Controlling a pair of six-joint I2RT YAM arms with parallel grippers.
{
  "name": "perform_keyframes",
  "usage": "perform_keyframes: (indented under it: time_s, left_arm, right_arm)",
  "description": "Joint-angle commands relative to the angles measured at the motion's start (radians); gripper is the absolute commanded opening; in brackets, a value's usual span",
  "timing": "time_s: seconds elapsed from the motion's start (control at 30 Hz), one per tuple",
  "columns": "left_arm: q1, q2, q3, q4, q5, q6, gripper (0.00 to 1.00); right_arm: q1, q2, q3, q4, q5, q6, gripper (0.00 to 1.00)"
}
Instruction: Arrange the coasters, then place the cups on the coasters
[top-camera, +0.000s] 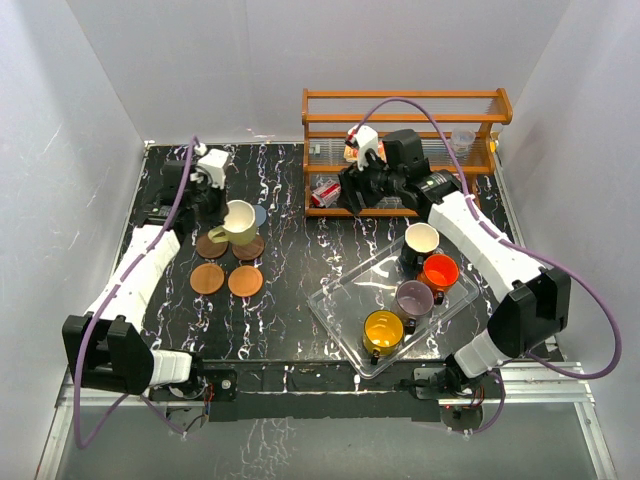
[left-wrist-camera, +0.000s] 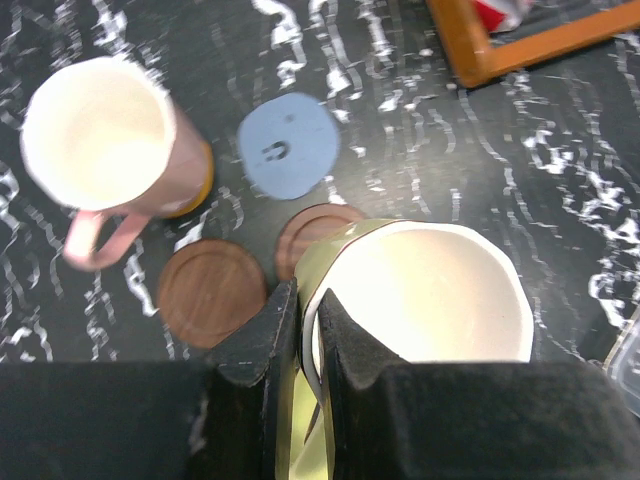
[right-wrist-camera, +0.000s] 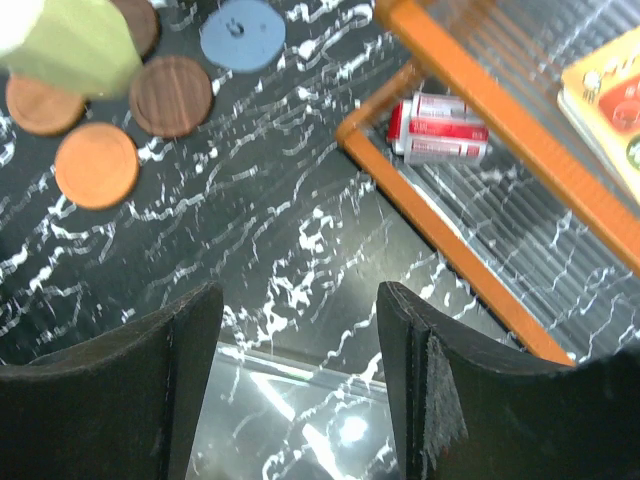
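My left gripper (left-wrist-camera: 308, 322) is shut on the near rim of the pale olive-cream cup (left-wrist-camera: 420, 300), which partly covers a dark brown coaster (left-wrist-camera: 318, 232). Beside it lie another dark brown coaster (left-wrist-camera: 212, 292) and the blue-grey coaster (left-wrist-camera: 288, 145). A pale pink cup (left-wrist-camera: 100, 135) stands on an orange-brown coaster (left-wrist-camera: 202, 178). In the top view two orange-brown coasters (top-camera: 207, 277) (top-camera: 245, 281) lie nearer. My right gripper (right-wrist-camera: 300, 330) is open and holds nothing, over the far rim of the clear tray (right-wrist-camera: 300, 400). That tray holds the black (top-camera: 421, 240), orange-red (top-camera: 440, 272), mauve (top-camera: 414, 297) and yellow (top-camera: 384, 330) cups.
A wooden rack (top-camera: 405, 105) stands at the back right, close behind my right gripper (top-camera: 348, 195), with a red can (right-wrist-camera: 435, 130) on its lower shelf. White walls close in the table (top-camera: 290, 240) on three sides.
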Motion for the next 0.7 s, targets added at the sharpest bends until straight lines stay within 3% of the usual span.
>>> perform_keyframes:
  time_s: [0.0,0.3,0.67]
  left_arm:
    - [0.101,-0.088,-0.019,0.038,0.048,0.017,0.00]
    - [0.310,-0.029,-0.080,0.123,0.146,0.038,0.00]
    - [0.376,0.085,-0.100,0.219,0.160,0.032,0.00]
  right_arm:
    - [-0.064,-0.085,-0.111,0.082,-0.106,-0.100,0.62]
    - [-0.185,-0.201,-0.311,0.152,-0.277,-0.138,0.64]
    - [-0.252,-0.235,-0.371,0.174,-0.336,-0.154,0.67]
